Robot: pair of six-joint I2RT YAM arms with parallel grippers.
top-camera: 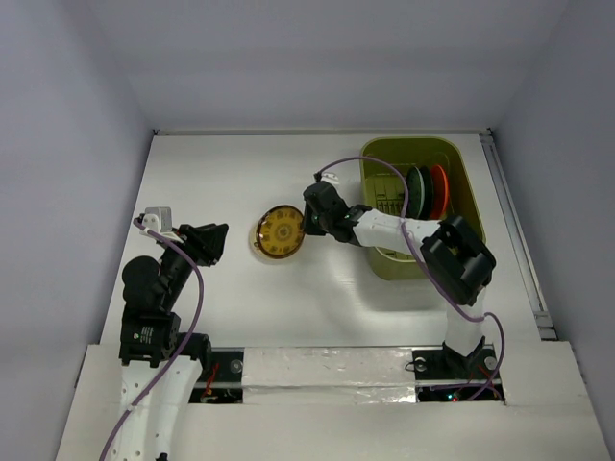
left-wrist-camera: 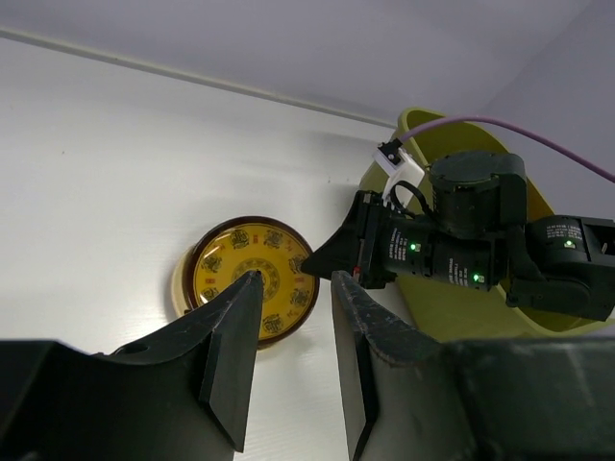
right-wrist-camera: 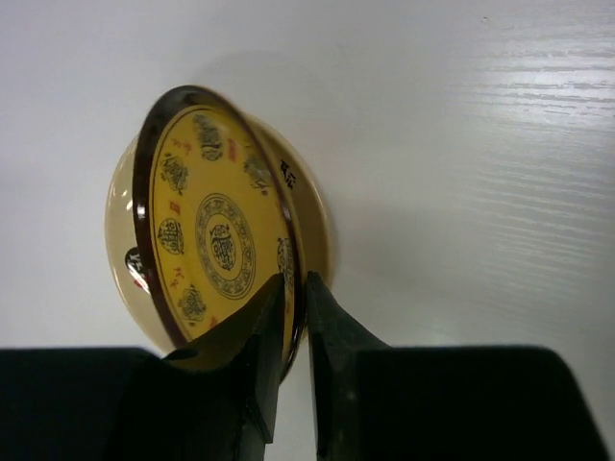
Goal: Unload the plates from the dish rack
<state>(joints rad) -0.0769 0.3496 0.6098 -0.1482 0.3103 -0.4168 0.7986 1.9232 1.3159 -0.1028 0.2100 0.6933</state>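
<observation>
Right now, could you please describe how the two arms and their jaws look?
The left arm and right arm have white links and black joint housings, each trailed by a purple cable. The jaws are matte black wedges. Small green lights dot the right wrist.

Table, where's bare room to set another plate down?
Bare: the table strip between its back edge and the yellow-patterned plate, and the strip between that plate and the front edge. Crowded: between the left gripper, the plate held by the right gripper, and the dish rack.
</observation>
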